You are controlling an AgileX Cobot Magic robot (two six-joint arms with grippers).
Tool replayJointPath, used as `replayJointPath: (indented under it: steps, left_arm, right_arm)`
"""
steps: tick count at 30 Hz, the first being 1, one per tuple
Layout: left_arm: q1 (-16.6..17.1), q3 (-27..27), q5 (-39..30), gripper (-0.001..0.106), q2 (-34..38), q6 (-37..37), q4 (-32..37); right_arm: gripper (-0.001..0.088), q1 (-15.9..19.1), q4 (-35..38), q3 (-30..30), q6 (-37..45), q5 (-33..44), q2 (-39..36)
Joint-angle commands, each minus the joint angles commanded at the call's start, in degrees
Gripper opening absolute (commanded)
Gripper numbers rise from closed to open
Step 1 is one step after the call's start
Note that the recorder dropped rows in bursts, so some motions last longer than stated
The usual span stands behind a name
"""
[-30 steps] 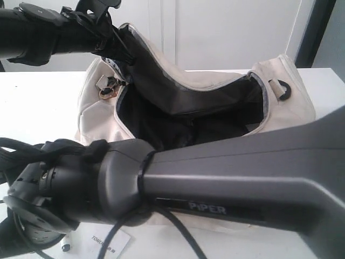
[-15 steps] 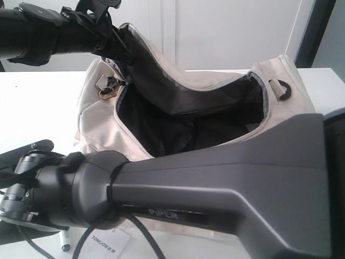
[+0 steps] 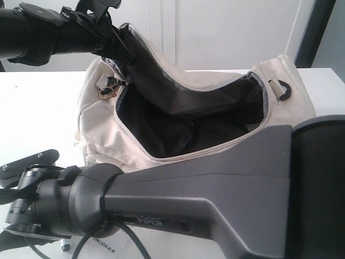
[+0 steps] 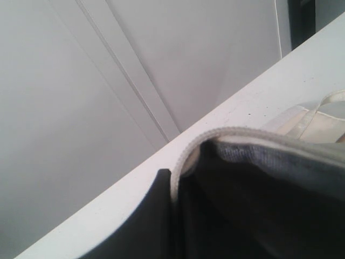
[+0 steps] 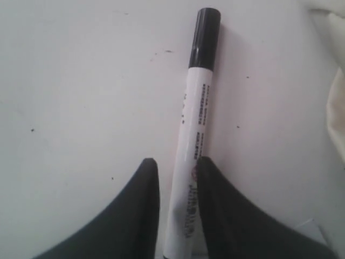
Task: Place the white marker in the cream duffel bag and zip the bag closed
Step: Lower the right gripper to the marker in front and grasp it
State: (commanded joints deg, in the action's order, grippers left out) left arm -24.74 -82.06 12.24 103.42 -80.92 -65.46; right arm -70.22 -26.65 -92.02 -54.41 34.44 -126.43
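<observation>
The cream duffel bag lies on the white table with its top zipper open and the dark lining showing. My left gripper is shut on the bag's zipper edge and holds that flap raised at the bag's far left end. The white marker, with its black cap pointing away, lies flat on the table. My right gripper is open with a finger on each side of the barrel; one finger is next to it and the other stands a little apart. In the exterior view the right arm hides most of the marker.
A white paper tag lies on the table at the front, under the right arm. Cream bag fabric lies close beside the marker. A white wall stands behind the table, and a black D-ring sits at the bag's right end.
The right arm has swung lower and further left across the foreground. The bag and the left gripper holding its flap have stayed put.
</observation>
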Motion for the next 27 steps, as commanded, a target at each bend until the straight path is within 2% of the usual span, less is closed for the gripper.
replayJointPath:
  steps: [22, 25, 27]
  left_arm:
    - [0.0, 0.0, 0.0, 0.0, 0.0, 0.0, 0.0]
    - [0.0, 0.0, 0.0, 0.0, 0.0, 0.0, 0.0]
    - [0.0, 0.0, 0.0, 0.0, 0.0, 0.0, 0.0]
  right_arm:
    - [0.0248, 0.0, 0.0, 0.11, 0.0, 1.75, -1.1]
    - [0.0219, 0.0, 0.1, 0.11, 0.0, 1.75, -1.11]
    - [0.0159, 0.0, 0.22, 0.11, 0.0, 1.75, -1.11]
